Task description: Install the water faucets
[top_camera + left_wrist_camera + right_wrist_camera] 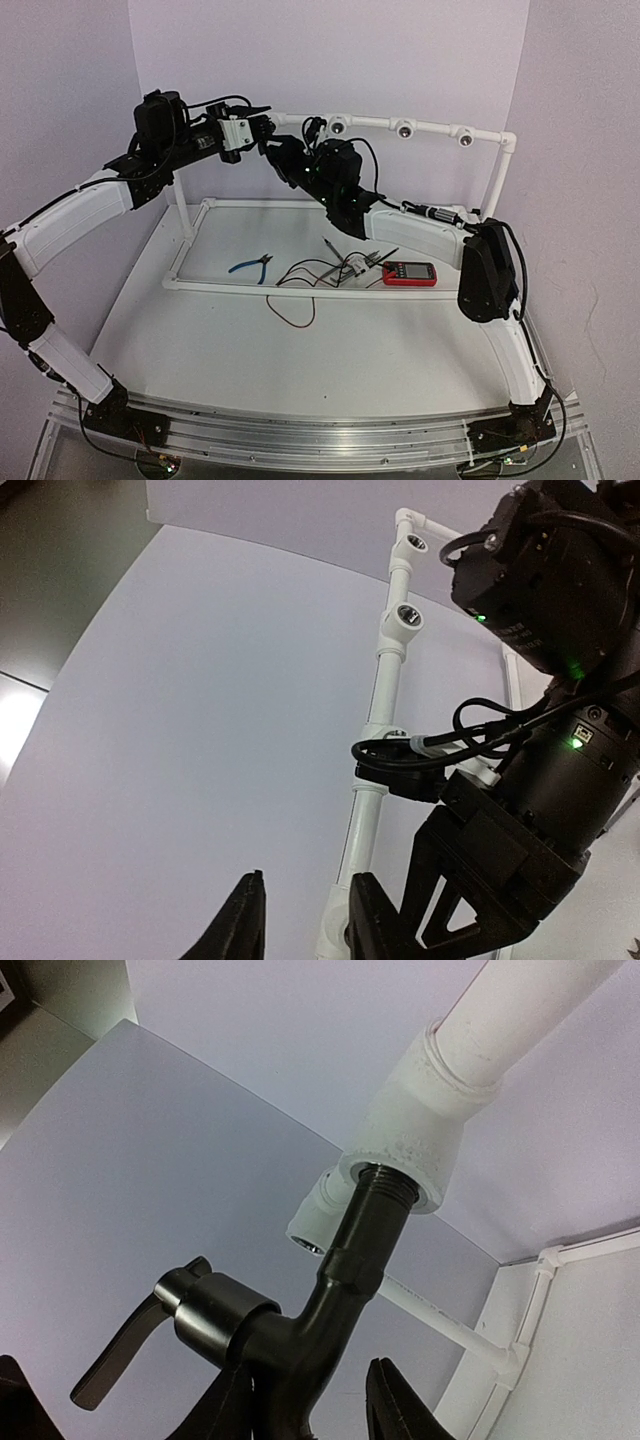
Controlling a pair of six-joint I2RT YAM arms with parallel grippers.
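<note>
The dark metal water faucet [350, 1260] stands with its threaded end inside a round white pipe socket [405, 1155] on the raised pipe. Its lever handle [115, 1360] points left. My right gripper [310, 1400] straddles the faucet body. The left finger lies against it and a gap shows at the right finger, so the jaws look open. In the top view the right gripper [282, 150] is at the left end of the top pipe. My left gripper [305, 920] is open and empty beside the pipe [375, 700]. It shows near the pipe's left corner in the top view [262, 127].
More white sockets [405, 129] sit along the top pipe. Blue-handled pliers [252, 266], loose wires [320, 275] and a red multimeter [409, 272] lie on the table by the front pipe frame [230, 287]. The right arm [560, 780] is close to my left gripper.
</note>
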